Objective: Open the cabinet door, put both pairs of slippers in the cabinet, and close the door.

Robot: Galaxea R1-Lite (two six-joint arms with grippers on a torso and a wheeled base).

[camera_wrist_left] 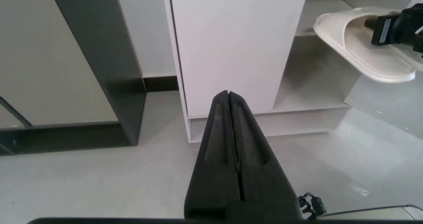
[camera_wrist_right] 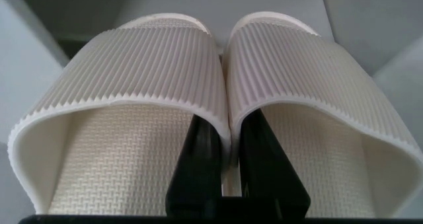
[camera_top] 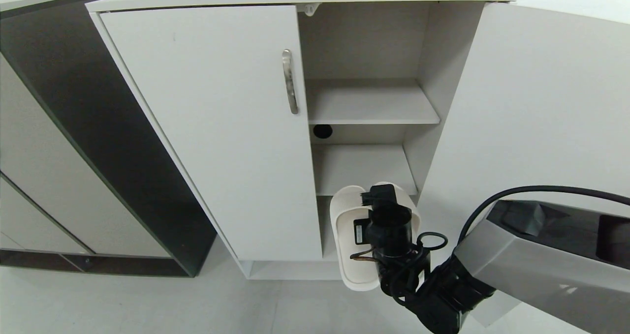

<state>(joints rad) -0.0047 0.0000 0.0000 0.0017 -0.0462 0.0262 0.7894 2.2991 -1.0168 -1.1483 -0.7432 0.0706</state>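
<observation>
right gripper (camera_top: 383, 201) pinches paired slippers (camera_top: 347, 235), lower centre | toes toward open cabinet (camera_top: 364, 169) for shelving | left gripper (camera_wrist_left: 228, 118) closed, empty

Grey right arm (camera_top: 536, 265), looped black cables (camera_top: 433, 238), tapered black left hand (camera_wrist_left: 228, 97)

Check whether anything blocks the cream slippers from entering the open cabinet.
Nothing visible does. The cream ribbed slippers, clamped by the right gripper, hang before the bare white shelves; the white right door stands wide open, the left door covers only the other half.
</observation>
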